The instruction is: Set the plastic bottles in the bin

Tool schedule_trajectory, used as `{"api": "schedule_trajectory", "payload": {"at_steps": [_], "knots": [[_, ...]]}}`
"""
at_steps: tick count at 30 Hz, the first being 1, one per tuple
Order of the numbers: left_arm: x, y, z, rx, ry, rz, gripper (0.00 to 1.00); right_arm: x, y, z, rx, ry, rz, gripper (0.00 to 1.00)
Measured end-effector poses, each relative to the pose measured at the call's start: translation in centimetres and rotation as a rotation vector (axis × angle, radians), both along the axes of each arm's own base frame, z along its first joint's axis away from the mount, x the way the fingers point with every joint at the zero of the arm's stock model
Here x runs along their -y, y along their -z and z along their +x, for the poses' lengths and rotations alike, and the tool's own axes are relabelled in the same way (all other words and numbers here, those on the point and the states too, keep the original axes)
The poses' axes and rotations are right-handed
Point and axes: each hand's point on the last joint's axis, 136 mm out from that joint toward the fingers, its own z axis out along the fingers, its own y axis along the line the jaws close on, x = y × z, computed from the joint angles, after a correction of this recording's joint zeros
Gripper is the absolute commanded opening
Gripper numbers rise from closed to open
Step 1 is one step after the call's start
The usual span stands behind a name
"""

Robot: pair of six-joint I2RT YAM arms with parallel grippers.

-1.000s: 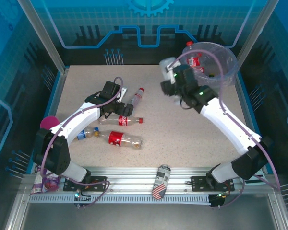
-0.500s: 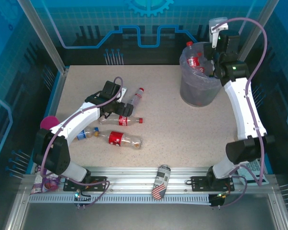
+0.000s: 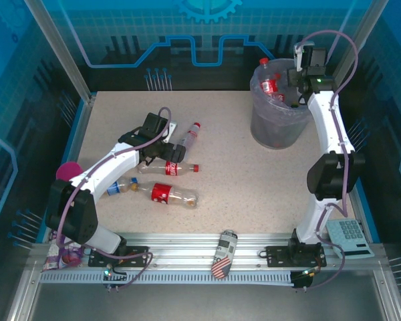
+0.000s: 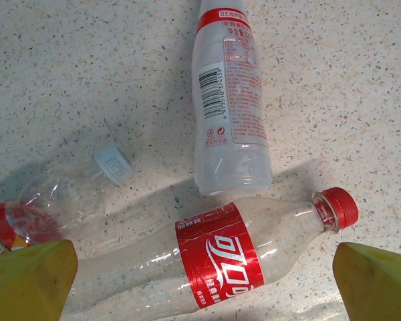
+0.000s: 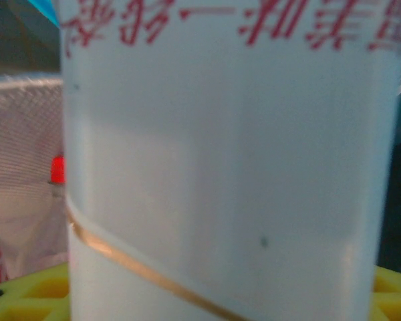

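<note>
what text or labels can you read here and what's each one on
"可口可乐", white script: red label of the red-capped bottle.
Barcode and small print: label of the clear bottle above it, too small to read.
Red characters: white bottle, cut off and blurred, unreadable.

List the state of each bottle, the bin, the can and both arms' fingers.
bin: upright, bottles inside
left gripper: fingers open, empty
right gripper: shut on held bottle, at bin rim
red-label bottle: lying, capped
white-label bottle: lying, capped
pale-cap bottle: lying, capped
front bottle: lying
can: lying on front rail
</note>
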Motion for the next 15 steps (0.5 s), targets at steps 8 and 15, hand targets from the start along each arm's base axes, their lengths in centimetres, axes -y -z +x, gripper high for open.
{"api": "schedule_trajectory", "payload": {"at_steps": [8,15], "knots": [[0.1,0.0,0.0,0.000,0.003,0.000,0.99,0.7,2.9,0.3,-0.068,0.004,0.036,0.63],[0.2,0.0,-0.1,0.000,0.005,0.000,0.99,0.7,4.5,0.5,-0.105,0.012,0.054,0.85]]}}
